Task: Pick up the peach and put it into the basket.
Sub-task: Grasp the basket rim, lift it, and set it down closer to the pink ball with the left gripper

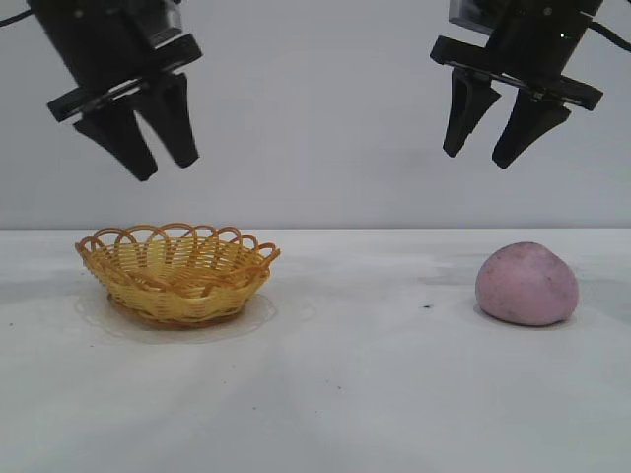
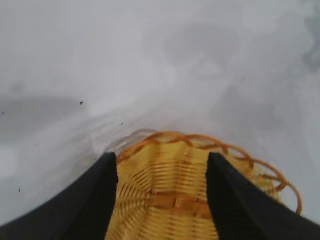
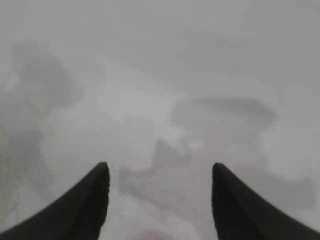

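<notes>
The peach [image 1: 526, 284], a dull pink-mauve lump, lies on the white table at the right. The yellow woven basket [image 1: 177, 272] with a looped rim stands at the left and holds nothing. My right gripper [image 1: 480, 160] hangs open and empty high above the table, above and a little left of the peach. In the right wrist view the gripper [image 3: 160, 167] frames bare table, with only a faint pink edge at the picture's border. My left gripper [image 1: 167, 168] hangs open and empty high above the basket, which shows between its jaws in the left wrist view [image 2: 165, 190].
The white table [image 1: 355, 394] runs flat between basket and peach, with a few small dark specks [image 1: 427, 306] on it. A plain grey wall stands behind.
</notes>
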You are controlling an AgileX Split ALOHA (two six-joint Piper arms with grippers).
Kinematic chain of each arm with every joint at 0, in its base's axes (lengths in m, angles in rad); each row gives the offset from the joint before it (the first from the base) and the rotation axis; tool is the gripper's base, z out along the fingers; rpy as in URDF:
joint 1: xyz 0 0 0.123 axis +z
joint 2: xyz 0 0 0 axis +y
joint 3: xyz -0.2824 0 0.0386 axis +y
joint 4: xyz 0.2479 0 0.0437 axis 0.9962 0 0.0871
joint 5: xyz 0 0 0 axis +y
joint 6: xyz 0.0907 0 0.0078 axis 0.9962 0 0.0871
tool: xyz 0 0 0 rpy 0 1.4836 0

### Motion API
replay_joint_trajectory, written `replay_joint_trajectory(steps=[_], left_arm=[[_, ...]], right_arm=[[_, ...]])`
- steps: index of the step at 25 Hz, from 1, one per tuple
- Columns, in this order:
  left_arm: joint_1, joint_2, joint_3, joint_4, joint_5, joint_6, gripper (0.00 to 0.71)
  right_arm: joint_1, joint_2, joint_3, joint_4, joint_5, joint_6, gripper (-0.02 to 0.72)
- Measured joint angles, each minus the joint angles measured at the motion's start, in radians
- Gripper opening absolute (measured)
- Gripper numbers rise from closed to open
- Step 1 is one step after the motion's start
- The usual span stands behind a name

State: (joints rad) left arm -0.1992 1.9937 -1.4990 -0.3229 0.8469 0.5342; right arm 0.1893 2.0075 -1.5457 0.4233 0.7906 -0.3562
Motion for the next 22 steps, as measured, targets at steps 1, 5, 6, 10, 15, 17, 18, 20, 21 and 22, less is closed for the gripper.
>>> replay_joint_trajectory(steps=[1, 5, 6, 10, 15, 17, 18, 20, 21, 22], left_arm=[[0.000, 0.001, 0.000, 0.016, 0.009, 0.000, 0.346], [0.000, 0.030, -0.004, 0.055, 0.040, 0.007, 0.346], [0.000, 0.041, -0.004, 0.057, 0.042, 0.008, 0.346], [0.000, 0.090, -0.023, 0.061, 0.044, 0.010, 0.346], [0.000, 0.140, -0.083, 0.071, 0.058, 0.010, 0.346], [0.000, 0.162, -0.105, 0.073, 0.084, 0.011, 0.276], [0.000, 0.173, -0.115, 0.073, 0.097, 0.013, 0.235], [0.000, 0.193, -0.124, 0.076, 0.125, 0.027, 0.146], [0.000, 0.202, -0.129, 0.078, 0.138, 0.031, 0.109], [0.000, 0.206, -0.135, 0.078, 0.147, 0.033, 0.076]], right_arm=[[0.000, 0.000, 0.000, 0.000, 0.000, 0.000, 0.381], [0.000, 0.000, 0.000, 0.000, 0.000, 0.000, 0.381], [0.000, 0.000, 0.000, 0.000, 0.000, 0.000, 0.381], [0.000, 0.000, 0.000, 0.000, 0.004, 0.000, 0.381], [0.000, 0.000, 0.000, -0.006, 0.004, 0.000, 0.381], [0.000, 0.000, 0.000, -0.010, 0.004, 0.000, 0.381], [0.000, 0.000, 0.000, -0.014, 0.004, 0.000, 0.381], [0.000, 0.000, 0.000, -0.017, 0.004, 0.000, 0.381], [0.000, 0.000, 0.000, -0.017, 0.004, 0.000, 0.381], [0.000, 0.000, 0.000, -0.019, 0.004, 0.000, 0.381]])
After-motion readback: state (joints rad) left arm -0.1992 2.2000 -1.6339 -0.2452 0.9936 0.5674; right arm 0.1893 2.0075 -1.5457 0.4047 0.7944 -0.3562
